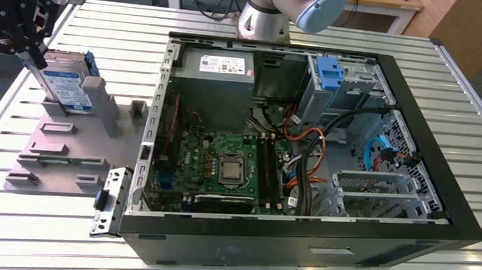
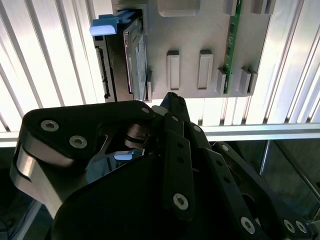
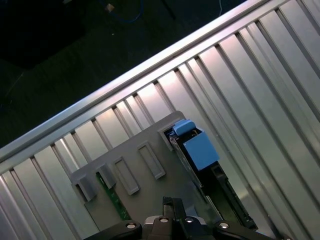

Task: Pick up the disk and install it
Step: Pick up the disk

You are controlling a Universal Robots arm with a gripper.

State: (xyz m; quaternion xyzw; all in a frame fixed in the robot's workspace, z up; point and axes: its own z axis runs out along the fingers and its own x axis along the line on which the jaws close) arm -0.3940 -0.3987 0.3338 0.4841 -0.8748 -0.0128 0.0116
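Second wrist view shows the black claw (image 2: 172, 98) with its 2 fingers pressed together to a point, pinching nothing. Just past the tip lies a grey holder plate (image 2: 200, 30). The disk (image 2: 134, 55) stands on its edge in a slot at one end of that plate. Its blue handle (image 2: 107, 26) sticks out from the end. The claw is near the disk but does not touch it. A thin green circuit board (image 2: 233, 45) stands on its edge in another slot of the plate, well apart from the disk.

In the exterior view the claw hangs at the exterior view's left, just above the upright disk, whose white and blue label faces the camera. The holder plate rests on a tabletop (image 1: 462, 79) made of long metal slats. Beside the plate, toward the exterior view's right, an open computer case (image 1: 461, 230) lies on its side. Inside it are a green motherboard (image 1: 222, 165), a grey power supply box (image 1: 214, 83) and a blue drive bay clip (image 1: 330, 74). The robot arm (image 1: 265, 17) rises behind the case.
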